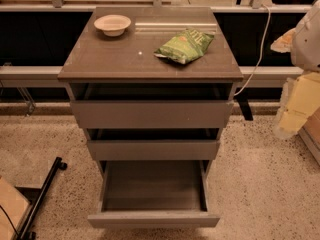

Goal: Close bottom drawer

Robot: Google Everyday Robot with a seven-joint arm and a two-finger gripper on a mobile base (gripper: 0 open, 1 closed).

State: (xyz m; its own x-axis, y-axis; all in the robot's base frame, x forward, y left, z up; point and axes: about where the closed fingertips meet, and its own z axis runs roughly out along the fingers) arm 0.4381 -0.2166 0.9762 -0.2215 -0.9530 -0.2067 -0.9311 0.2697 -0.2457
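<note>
Grey-brown bottom drawer (154, 194) stands pulled out toward you under the cabinet (125, 59), and your gripper (296, 104), wide open, hangs off right, so an off-centre push could skew it.

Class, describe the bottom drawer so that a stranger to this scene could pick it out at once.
The gripper is in view at the right. Find the small grey-brown cabinet with a bowl and a green snack bag on top. Of its three drawers, the bottom drawer is nearest the floor and pulled out furthest, its empty box showing.
</note>
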